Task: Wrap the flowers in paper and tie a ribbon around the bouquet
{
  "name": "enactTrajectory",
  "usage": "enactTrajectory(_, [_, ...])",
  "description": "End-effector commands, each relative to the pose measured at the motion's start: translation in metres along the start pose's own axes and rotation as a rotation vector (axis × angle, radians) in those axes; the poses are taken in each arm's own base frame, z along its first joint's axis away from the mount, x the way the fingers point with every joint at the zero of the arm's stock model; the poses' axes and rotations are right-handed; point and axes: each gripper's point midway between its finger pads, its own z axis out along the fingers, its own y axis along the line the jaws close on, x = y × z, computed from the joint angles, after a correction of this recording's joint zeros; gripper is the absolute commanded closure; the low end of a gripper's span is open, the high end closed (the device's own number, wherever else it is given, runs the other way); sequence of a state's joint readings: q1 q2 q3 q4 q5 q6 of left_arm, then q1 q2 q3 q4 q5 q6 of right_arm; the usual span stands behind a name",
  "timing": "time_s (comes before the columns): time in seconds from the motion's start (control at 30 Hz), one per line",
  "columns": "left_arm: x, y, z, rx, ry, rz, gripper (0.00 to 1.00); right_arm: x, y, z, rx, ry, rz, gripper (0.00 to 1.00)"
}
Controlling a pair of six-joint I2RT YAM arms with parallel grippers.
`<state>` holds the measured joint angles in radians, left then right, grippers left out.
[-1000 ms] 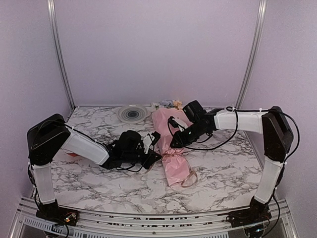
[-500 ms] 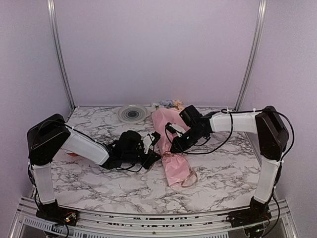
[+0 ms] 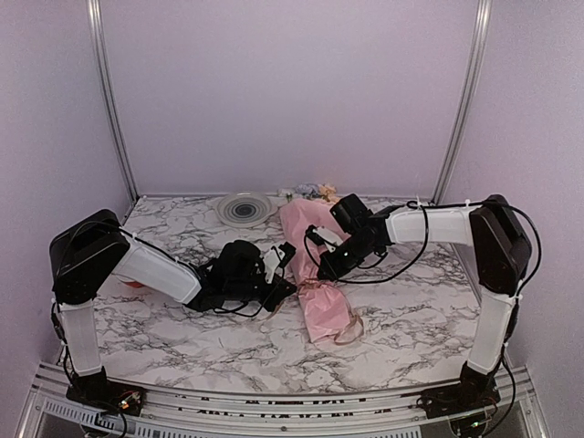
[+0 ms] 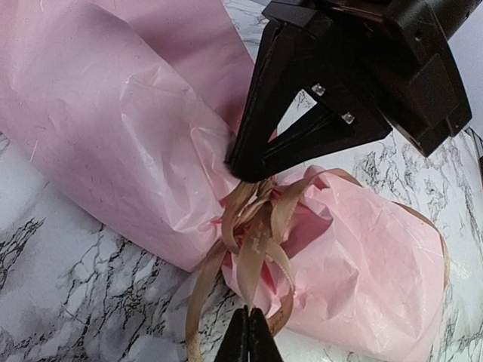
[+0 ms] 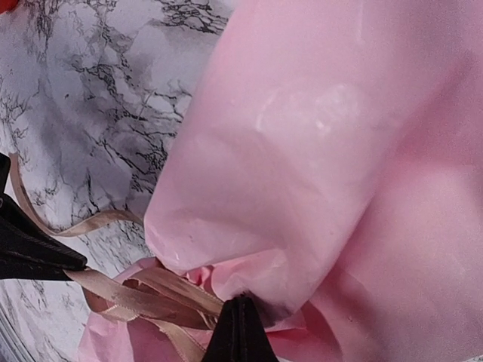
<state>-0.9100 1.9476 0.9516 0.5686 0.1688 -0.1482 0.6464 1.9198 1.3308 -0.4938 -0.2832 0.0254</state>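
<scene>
At bouquet [image 3: 297,228] waist: ribbon [image 4: 253,226] bunched in loose knot, cinching paper [image 4: 98,121]. Left gripper [image 4: 247,339] pressed together on a strand, near side of waist. Right gripper [image 4: 235,162] pinching knot's far side, touching paper. Opposed holds likely meant to pull knot tight. Bouquet flat on table [image 3: 182,328].

The bouquet [image 3: 321,310] lies at the middle of the desk [image 3: 182,338], wide end toward the rear wall, with the ribbon [image 4: 253,226] around its narrow waist. The left jaws meet the ribbon from the left, the right jaws from the right. A plate [image 3: 245,209] sits at the rear, left of the bouquet.
</scene>
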Motion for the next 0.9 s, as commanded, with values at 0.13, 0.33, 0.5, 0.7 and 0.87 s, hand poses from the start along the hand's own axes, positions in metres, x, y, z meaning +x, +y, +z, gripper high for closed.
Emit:
enactTrajectory(0.13, [-0.004, 0.003, -0.003, -0.03, 0.006, 0.025, 1.0, -0.022, 0.012, -0.034, -0.001, -0.106, -0.028, 1.0])
enactTrajectory(0.33, [-0.004, 0.003, -0.003, -0.031, 0.009, 0.033, 1.0, -0.012, 0.01, -0.038, 0.001, -0.095, -0.021, 1.0])
enactTrajectory(0.5, [-0.001, 0.004, -0.004, -0.038, 0.017, 0.03, 1.0, -0.008, 0.007, -0.027, 0.001, -0.07, -0.024, 0.88])
enactTrajectory(0.7, [0.009, 0.009, -0.002, -0.05, 0.044, 0.003, 1.0, -0.02, 0.023, -0.024, -0.015, -0.103, -0.119, 0.86])
enactTrajectory(0.87, [0.01, 0.011, -0.001, -0.053, 0.047, -0.006, 1.0, -0.023, 0.027, -0.022, 0.001, -0.108, -0.233, 0.74])
